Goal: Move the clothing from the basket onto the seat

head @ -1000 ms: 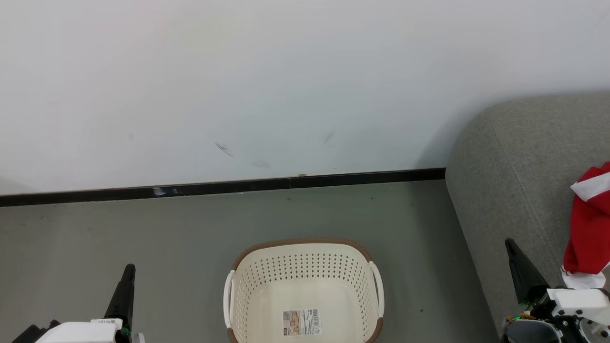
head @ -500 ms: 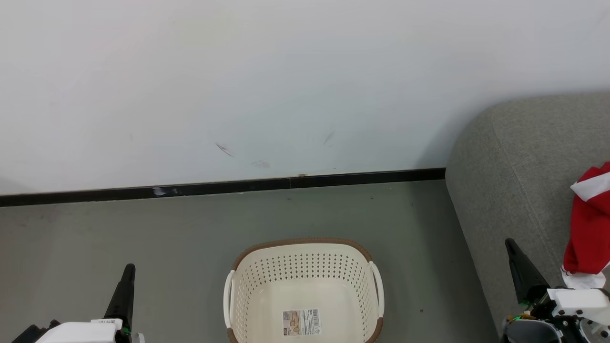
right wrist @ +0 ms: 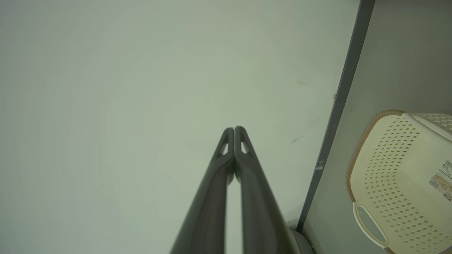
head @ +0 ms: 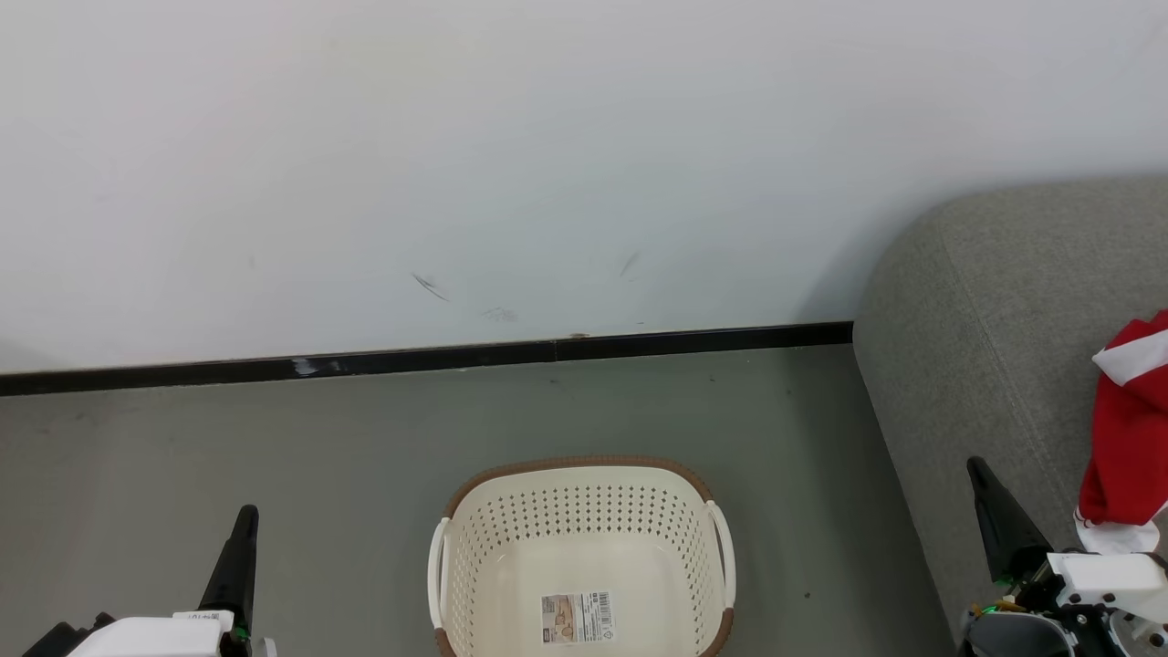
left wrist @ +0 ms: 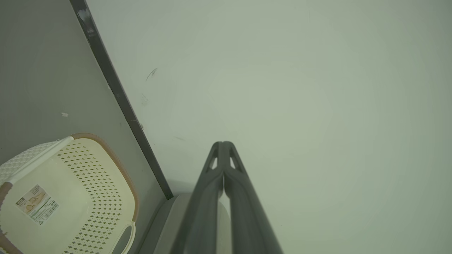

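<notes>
Dark and pressed together, the left hand (head: pixel 246 516) and right hand (head: pixel 980 473) sit low at either side, tips pointing up. Between them the cream basket (head: pixel 579 462) stands on the grey floor (head: pixel 274 438), a sticker (head: pixel 576 618) on its bottom. To its right, red-and-white clothing (head: pixel 1127 438) lies on the seat (head: pixel 985 319). Beyond run black skirting (head: pixel 411 359) and a white wall (head: pixel 511 146).

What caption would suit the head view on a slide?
Empty basket on the floor; red clothing already lies on the grey seat at right.
</notes>
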Tool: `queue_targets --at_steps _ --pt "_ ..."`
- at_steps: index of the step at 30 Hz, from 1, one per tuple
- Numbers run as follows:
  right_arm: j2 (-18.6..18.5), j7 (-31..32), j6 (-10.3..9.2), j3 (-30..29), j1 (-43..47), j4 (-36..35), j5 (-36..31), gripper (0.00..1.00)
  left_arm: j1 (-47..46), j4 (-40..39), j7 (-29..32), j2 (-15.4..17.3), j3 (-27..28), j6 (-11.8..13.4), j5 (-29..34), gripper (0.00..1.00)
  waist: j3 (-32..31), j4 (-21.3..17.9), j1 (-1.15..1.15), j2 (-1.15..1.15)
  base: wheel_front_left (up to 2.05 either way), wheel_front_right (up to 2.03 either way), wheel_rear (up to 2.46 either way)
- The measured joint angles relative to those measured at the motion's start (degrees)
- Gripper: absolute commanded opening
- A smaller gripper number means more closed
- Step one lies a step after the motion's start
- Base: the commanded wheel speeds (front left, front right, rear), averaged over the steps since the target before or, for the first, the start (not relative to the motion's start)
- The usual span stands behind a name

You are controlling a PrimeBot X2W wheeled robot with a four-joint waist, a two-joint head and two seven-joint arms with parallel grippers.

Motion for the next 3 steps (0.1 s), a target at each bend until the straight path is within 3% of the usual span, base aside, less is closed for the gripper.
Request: queue_targets --at_steps 3 --pt "0.08 0.00 -0.01 -0.02 0.00 0.00 0.00 0.00 0.00 0.01 0.00 -0.01 0.03 0.00 0.00 0.00 0.00 0.00 0.00 0.00 0.00 0.00 0.00"
